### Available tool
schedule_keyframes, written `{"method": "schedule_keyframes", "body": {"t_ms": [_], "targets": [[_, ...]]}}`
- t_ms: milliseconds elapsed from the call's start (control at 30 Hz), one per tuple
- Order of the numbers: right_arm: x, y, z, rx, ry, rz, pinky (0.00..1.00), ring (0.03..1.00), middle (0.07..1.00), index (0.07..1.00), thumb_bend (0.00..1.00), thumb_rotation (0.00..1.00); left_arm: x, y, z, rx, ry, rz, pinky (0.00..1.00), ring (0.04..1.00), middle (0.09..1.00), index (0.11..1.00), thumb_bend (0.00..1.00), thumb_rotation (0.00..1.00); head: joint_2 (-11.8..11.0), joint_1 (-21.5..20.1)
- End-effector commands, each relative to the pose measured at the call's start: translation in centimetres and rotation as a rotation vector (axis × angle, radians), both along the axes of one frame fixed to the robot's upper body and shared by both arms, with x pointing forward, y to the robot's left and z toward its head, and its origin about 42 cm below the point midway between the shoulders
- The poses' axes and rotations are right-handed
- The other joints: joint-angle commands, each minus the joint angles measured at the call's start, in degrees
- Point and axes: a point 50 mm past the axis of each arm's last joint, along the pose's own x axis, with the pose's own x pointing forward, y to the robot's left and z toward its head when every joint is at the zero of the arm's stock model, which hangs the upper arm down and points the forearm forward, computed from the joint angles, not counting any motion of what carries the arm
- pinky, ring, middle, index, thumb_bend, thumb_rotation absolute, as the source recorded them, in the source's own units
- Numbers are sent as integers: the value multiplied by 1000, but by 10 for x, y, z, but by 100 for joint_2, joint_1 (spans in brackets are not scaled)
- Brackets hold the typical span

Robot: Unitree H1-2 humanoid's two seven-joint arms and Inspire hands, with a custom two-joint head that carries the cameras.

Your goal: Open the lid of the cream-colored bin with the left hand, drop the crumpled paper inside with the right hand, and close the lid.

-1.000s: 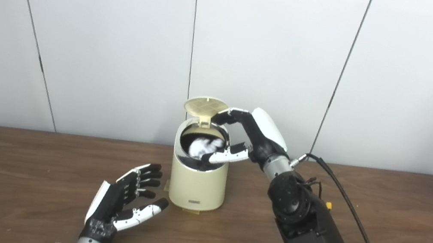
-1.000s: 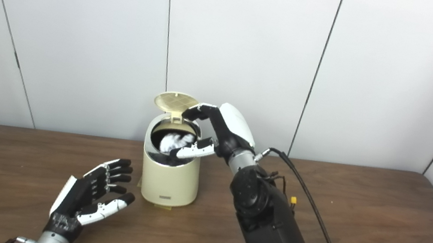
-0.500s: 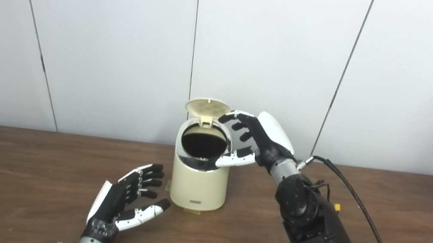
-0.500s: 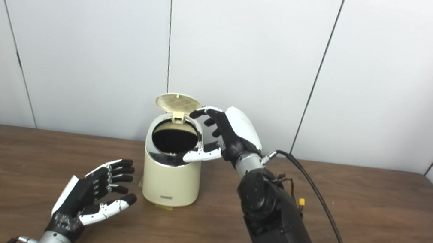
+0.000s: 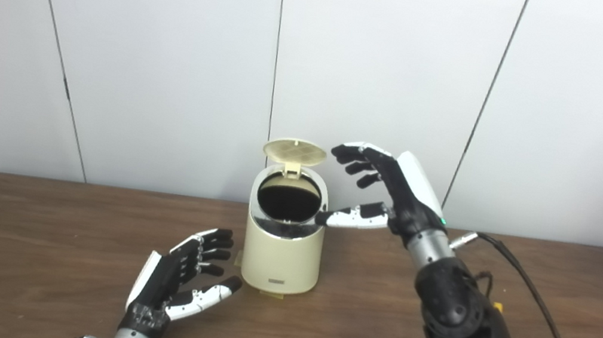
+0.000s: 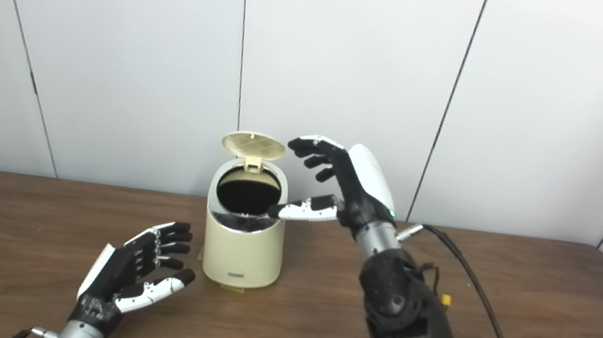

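Note:
The cream-colored bin [image 5: 282, 250] stands upright on the brown table [image 5: 23, 246], its round lid [image 5: 295, 151] tipped up at the back. Its mouth looks dark and no crumpled paper shows anywhere. My right hand [image 5: 387, 198] hovers just right of the bin's rim, open, fingers spread, thumb tip near the rim's right edge. My left hand [image 5: 181, 277] rests low over the table at the bin's front left, open and holding nothing, a short gap away from the bin.
White wall panels [image 5: 175, 52] rise right behind the table's far edge. A black cable [image 5: 534, 302] trails from my right wrist over the table's right part. A small tan tab [image 5: 272, 294] sticks out under the bin's front.
A second ago the white paper sat in the bin's mouth under my right hand. The paper has dropped out of sight, and the hand has pulled back right and up. The camera shifted slightly.

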Motion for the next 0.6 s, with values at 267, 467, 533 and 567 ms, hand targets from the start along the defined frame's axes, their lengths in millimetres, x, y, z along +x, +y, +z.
{"method": "schedule_keyframes", "body": {"t_ms": [267,467,533,567], "targets": [[-23,-40,-17,22,25,38,541,705,813,792,876,143,1,-2,5,-24,-39,23,663,764,798,835,701,208,-4,191],[-27,-48,-38,61,86,54,562,709,844,821,871,140,1,-2,6,-31,-41,34,661,760,795,834,695,202,-9,257],[-29,-49,-47,73,93,55,556,695,838,820,873,146,1,-1,7,-29,-44,38,661,759,794,834,694,205,-25,275],[-29,-50,-50,76,95,55,554,685,832,817,877,154,1,-1,7,-30,-45,39,662,759,793,834,697,208,-25,275]]}}
